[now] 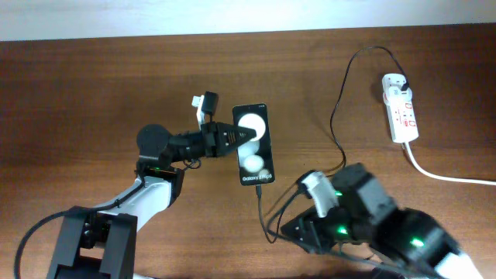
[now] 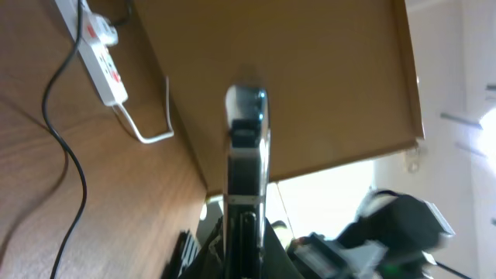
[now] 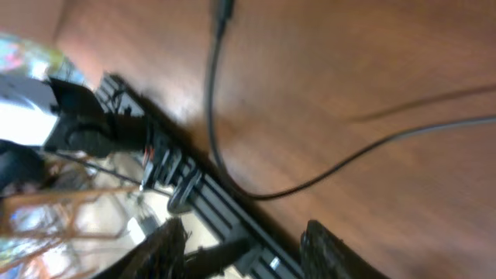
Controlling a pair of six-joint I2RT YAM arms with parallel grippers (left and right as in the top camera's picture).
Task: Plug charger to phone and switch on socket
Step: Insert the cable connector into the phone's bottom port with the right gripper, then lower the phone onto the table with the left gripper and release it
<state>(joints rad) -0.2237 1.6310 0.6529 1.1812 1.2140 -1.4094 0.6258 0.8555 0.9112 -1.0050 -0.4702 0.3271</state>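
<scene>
The black phone [image 1: 256, 147] is held face up above the table's middle, showing two white spots. My left gripper [image 1: 235, 137] is shut on its left edge; in the left wrist view the phone [image 2: 246, 147] shows edge-on between the fingers. The charger's thin black cable [image 1: 339, 116] runs from the white socket [image 1: 401, 108] at the far right down to a connector tip [image 1: 258, 194] at the phone's bottom edge. I cannot tell whether the tip is inserted. My right gripper [image 1: 288, 227] is open and empty beside the cable loop [image 3: 217, 132], near the front edge [image 3: 248, 248].
The socket's thick white cord [image 1: 442, 174] runs off to the right. The socket [image 2: 101, 58] and the black cable [image 2: 66, 155] also show in the left wrist view. A black rail [image 3: 225, 209] runs along the table's front edge.
</scene>
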